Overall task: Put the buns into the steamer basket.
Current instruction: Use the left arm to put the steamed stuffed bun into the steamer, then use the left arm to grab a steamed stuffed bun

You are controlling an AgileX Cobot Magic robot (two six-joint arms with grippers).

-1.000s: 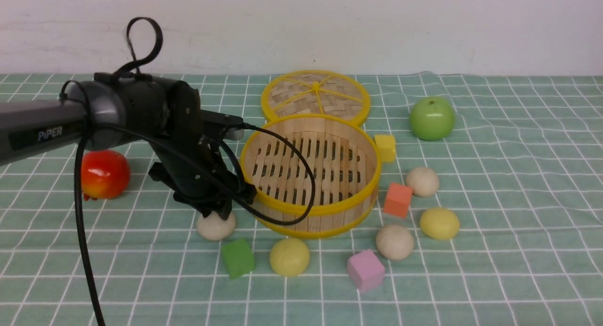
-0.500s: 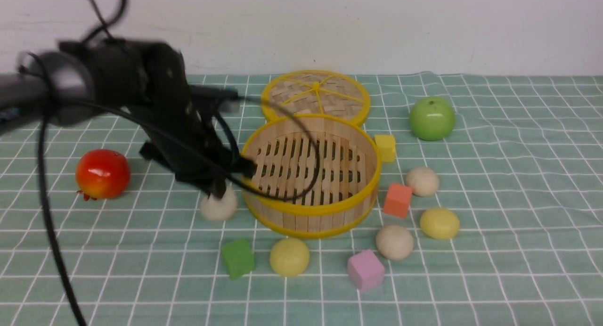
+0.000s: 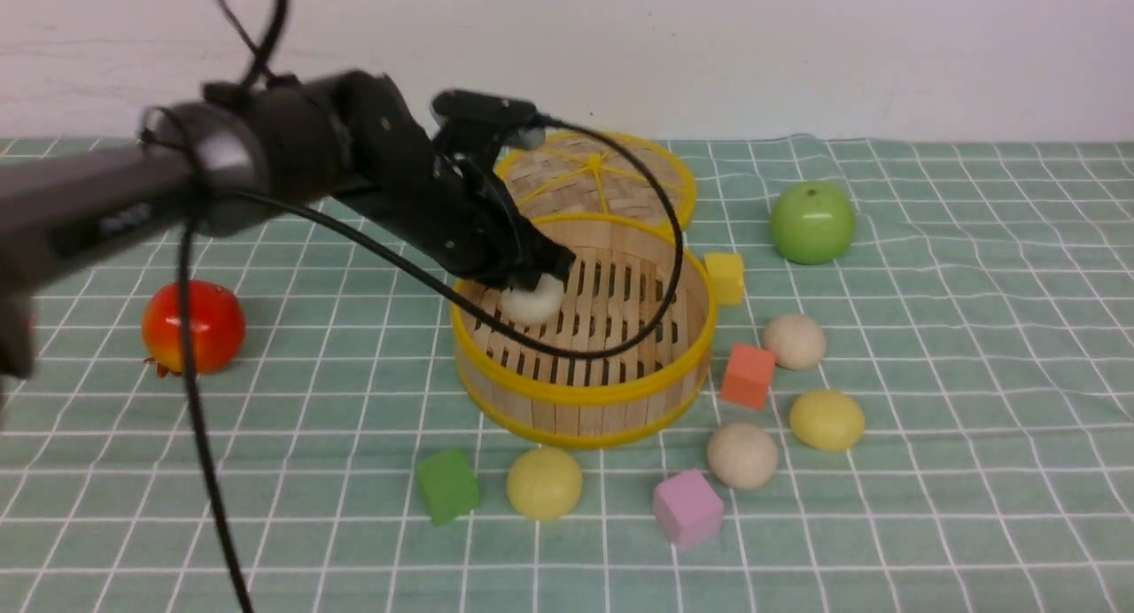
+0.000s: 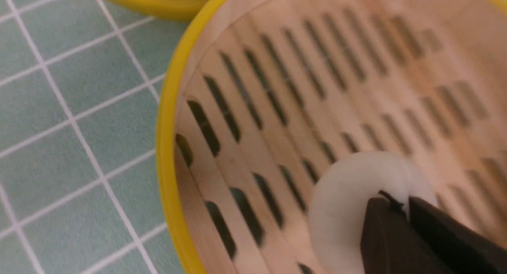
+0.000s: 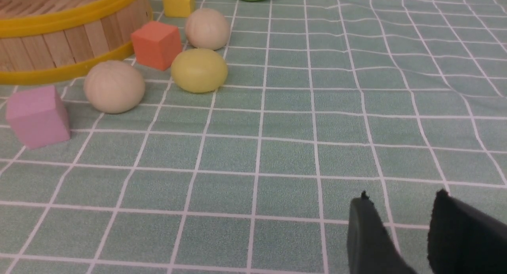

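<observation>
**Left gripper** [image 3: 532,283]: clamped, fingers nearly together, on the crown of an off-white round bun [image 3: 534,305]. The bun is held inside the opening of the round bamboo steamer basket with yellow rims [image 3: 585,395], just within the rim on the side toward the tabletop's left edge. Whether the slats are touched cannot be told.

**Hazard, grip:** only a small pinch of the bun's top is taken, as the wrist view shows [image 4: 400,204]. A slip is judged possible. If the bun is let go this close to the rim, it could roll or land outside.

**Hazard, cable:** a black cable [image 3: 660,241] is looped across the basket opening. On withdrawal the rim could be snagged and the light basket dragged into the flat woven lid [image 3: 620,179] behind it.

**Remaining on the green checked cloth, toward the near edge:**
- pale yellow bun [image 3: 544,482], beside a green foam cube [image 3: 447,485]
- second off-white bun [image 3: 742,454], near a pink foam cube [image 3: 687,508]
- second pale yellow bun [image 3: 826,420]
- third off-white bun [image 3: 795,341], beside an orange foam cube [image 3: 749,376]

A cube could be mistaken for a bun or nudged during the next pick.

**Right gripper** [image 5: 400,195]: jaws apart, nothing held, low over bare cloth.
</observation>
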